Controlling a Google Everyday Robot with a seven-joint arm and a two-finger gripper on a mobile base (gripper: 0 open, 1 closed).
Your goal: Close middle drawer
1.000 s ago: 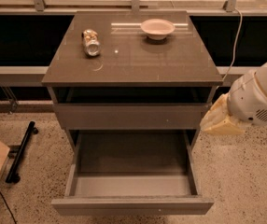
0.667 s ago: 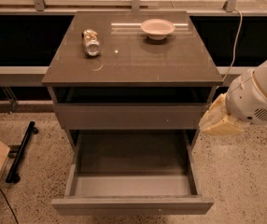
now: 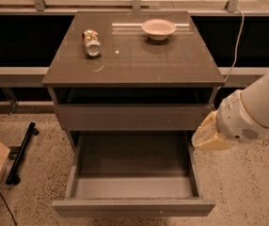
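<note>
Plainly, the middle drawer (image 3: 133,206) stands pulled far out at the bottom centre of the frame, front panel nearest the camera. The gripper (image 3: 210,136) has dipped a little, right of centre, near the drawer's right wall and well back from its front; it is closed. The push seems not yet begun. Above, the cabinet top (image 3: 139,67) carries a can (image 3: 91,42) and a bowl (image 3: 158,28). A speckled floor (image 3: 247,187) lies around.
</note>
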